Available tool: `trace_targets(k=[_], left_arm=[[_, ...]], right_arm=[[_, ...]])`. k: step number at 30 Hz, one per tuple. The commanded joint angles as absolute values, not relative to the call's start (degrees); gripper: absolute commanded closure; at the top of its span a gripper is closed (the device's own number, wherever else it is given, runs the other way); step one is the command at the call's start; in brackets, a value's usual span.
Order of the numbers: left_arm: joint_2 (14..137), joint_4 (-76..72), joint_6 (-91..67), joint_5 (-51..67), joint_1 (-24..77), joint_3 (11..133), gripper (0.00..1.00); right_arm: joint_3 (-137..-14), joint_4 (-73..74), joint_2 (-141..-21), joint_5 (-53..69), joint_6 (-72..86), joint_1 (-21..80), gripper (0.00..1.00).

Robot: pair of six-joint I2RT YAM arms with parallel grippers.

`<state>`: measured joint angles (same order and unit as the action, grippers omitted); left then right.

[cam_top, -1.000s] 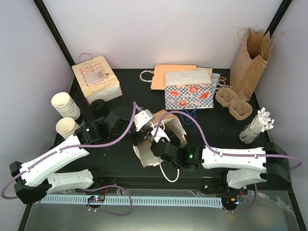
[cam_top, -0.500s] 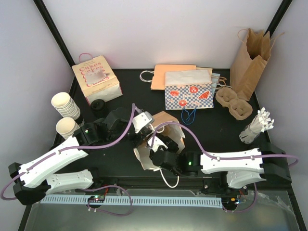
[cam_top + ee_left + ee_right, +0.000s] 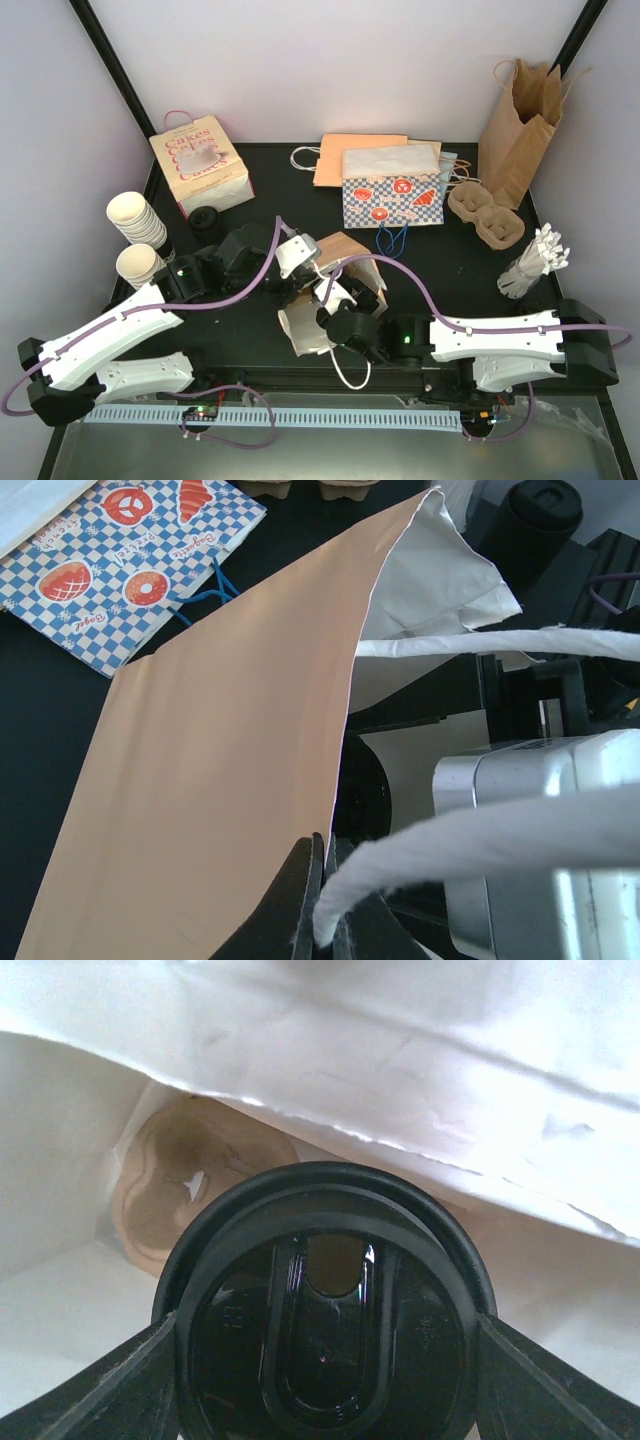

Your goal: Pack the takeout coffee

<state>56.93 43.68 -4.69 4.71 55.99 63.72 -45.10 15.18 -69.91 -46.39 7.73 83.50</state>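
The takeout coffee shows in the right wrist view as a round black lid [image 3: 325,1330]; its cup is hidden below. My right gripper [image 3: 325,1360] is shut on it, one finger [image 3: 110,1390] at each side, inside a tan paper bag with white lining [image 3: 420,1070]. A brown cup carrier [image 3: 190,1185] lies at the bag's bottom. In the top view the bag [image 3: 345,255] stands upright and open and my right gripper [image 3: 335,305] reaches into its mouth. My left gripper [image 3: 325,880] is shut on the bag's edge [image 3: 230,770], beside the white rope handle [image 3: 500,840].
A Cakes box [image 3: 200,165], stacked lidless cups [image 3: 135,220], a single cup [image 3: 138,265] and a loose black lid [image 3: 205,220] stand at the left. A checkered bag [image 3: 392,195], tall brown bag [image 3: 520,120], spare carrier [image 3: 485,215] and white bundle [image 3: 535,258] stand at the right.
My right arm has shifted slightly right, with the coffee still in the bag's mouth. My left gripper has kept its hold on the bag's edge, nearly still.
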Motion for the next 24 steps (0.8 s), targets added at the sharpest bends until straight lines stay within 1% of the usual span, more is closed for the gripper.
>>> trace_targets(k=[1,6,13,21,24], left_arm=[[55.1,44.6,-3.5,6.6,56.3,63.5,0.98],[54.4,46.0,-2.7,6.5,56.3,63.5,0.98],[53.8,46.7,-2.1,7.6,56.3,62.6,0.98],[53.5,46.5,-1.3,9.9,56.6,62.0,0.99],[53.4,46.5,-1.2,9.9,56.7,62.0,0.98]], right_arm=[[-44.1,12.6,-69.4,-46.7,4.6,83.8,0.35],[-44.5,13.1,-69.3,-41.6,2.3,83.8,0.33],[-44.7,11.8,-66.8,-39.1,-0.5,83.8,0.33],[-45.5,15.1,-66.0,-32.3,-8.1,84.0,0.33],[-44.7,13.9,-66.3,-32.1,-11.2,85.0,0.34]])
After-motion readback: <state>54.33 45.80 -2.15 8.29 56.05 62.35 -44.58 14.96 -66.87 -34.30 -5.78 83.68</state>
